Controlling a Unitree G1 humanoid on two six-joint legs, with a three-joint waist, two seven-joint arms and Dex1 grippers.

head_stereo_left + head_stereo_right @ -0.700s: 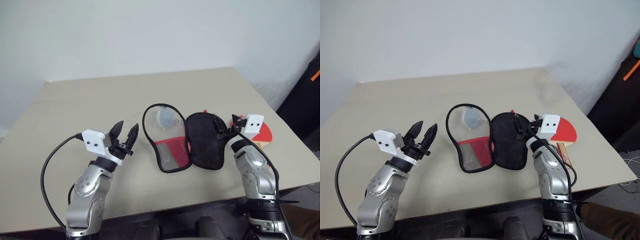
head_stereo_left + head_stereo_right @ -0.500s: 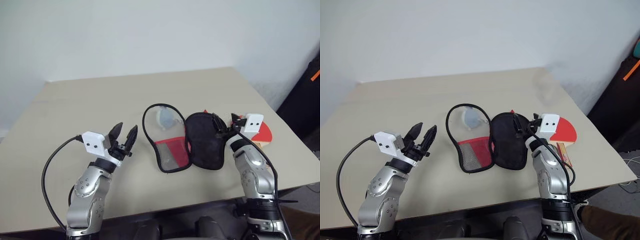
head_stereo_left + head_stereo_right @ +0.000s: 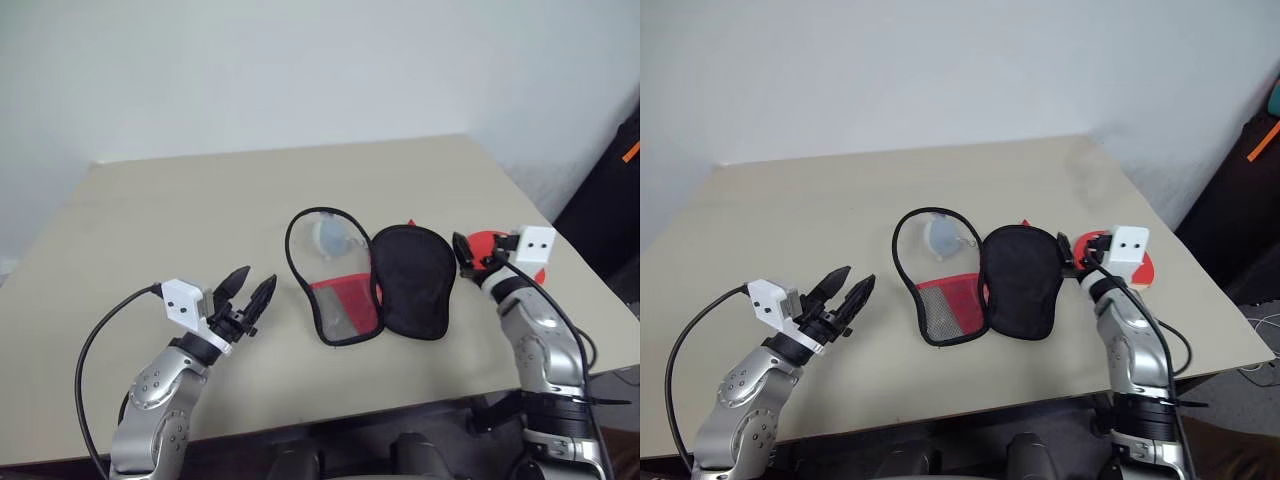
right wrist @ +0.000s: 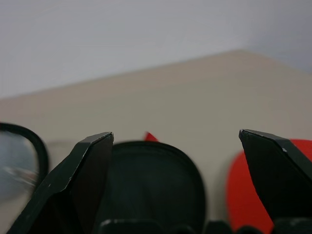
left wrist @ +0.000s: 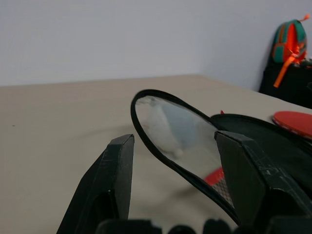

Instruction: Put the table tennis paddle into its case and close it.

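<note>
From the left eye view, you see the case (image 3: 375, 280) lying unzipped and spread flat on the beige worktop (image 3: 180, 210), its black-lined half toward the right and its mesh-pocket half toward the left. The paddle (image 3: 500, 250) lies flat just beside the case's right edge, partly hidden by your right arm. Your left claw (image 3: 250, 292) hovers near the case's left side with its fingers apart and nothing between them. Your right claw (image 3: 466, 252) sits between case and paddle, fingers spread, holding nothing.

From the left wrist view, the two black fingers (image 5: 114, 180) stand apart, and past them you see the case's black-edged rim (image 5: 161, 146) and the paddle's red blade (image 5: 295, 122).

From the right wrist view, the fingers (image 4: 78, 180) stand wide, with the black lining (image 4: 153, 185) and the red blade (image 4: 243, 195) between them, further off.
</note>
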